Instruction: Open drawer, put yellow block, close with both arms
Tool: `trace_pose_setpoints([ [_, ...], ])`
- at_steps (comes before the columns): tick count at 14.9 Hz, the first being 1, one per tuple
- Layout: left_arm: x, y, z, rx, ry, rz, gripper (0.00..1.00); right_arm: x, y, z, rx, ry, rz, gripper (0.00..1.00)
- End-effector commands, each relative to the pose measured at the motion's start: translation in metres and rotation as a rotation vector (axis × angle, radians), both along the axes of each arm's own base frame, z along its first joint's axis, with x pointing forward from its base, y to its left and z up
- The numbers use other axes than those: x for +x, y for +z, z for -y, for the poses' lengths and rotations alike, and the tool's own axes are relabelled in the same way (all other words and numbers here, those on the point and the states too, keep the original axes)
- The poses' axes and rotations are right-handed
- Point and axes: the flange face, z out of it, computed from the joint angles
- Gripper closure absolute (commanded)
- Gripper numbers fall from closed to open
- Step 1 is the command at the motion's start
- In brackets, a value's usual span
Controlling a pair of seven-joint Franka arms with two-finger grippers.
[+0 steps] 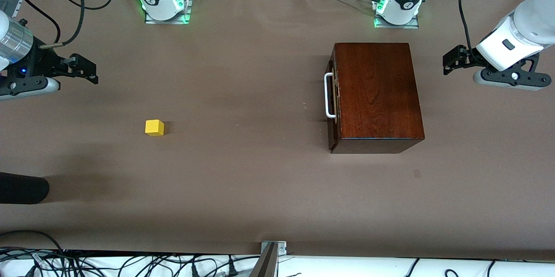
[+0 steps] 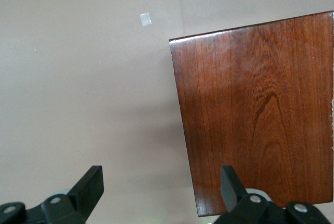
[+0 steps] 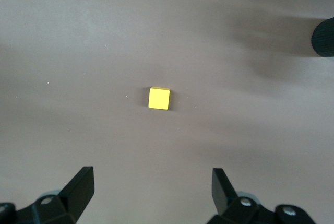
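The mahogany box (image 1: 375, 95) stands toward the left arm's end of the table. Its drawer is pushed in, with only the dark front and the white bar handle (image 1: 329, 95) showing, facing the right arm's end. The pale tray is hidden. The yellow block (image 1: 154, 127) lies on the table toward the right arm's end. My left gripper (image 1: 448, 61) is open and empty, in the air beside the box; the left wrist view shows the gripper (image 2: 160, 177) and the box top (image 2: 255, 109). My right gripper (image 1: 89, 69) is open and empty, and the right wrist view shows it (image 3: 152, 177) over bare table short of the block (image 3: 159, 98).
A black rounded object (image 1: 21, 188) juts in at the right arm's end, nearer to the front camera than the block. A metal bracket (image 1: 273, 251) and cables sit at the table's front edge. A small pale patch (image 1: 417, 174) marks the cloth near the box.
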Motion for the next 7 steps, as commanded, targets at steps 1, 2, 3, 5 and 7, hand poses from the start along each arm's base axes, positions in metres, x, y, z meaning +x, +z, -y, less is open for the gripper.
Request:
trace_pose_setpoints([
  [1,0.003,0.002,0.004,0.013,-0.009,-0.012,0.00,0.001,0.005,0.000,0.006,0.007,-0.005,0.00],
  [2,0.006,-0.007,0.010,0.017,-0.020,-0.028,0.00,0.001,0.006,0.000,0.006,0.007,-0.003,0.00],
  [3,0.005,-0.010,0.010,0.029,-0.023,-0.042,0.00,0.001,0.006,0.000,0.006,0.007,-0.003,0.00],
  [5,0.002,-0.014,0.014,0.030,-0.033,-0.076,0.00,0.001,0.006,0.000,0.006,0.007,-0.003,0.00],
  [7,-0.008,-0.018,0.020,0.021,-0.033,-0.154,0.00,0.001,0.006,0.000,0.006,0.007,-0.003,0.00],
])
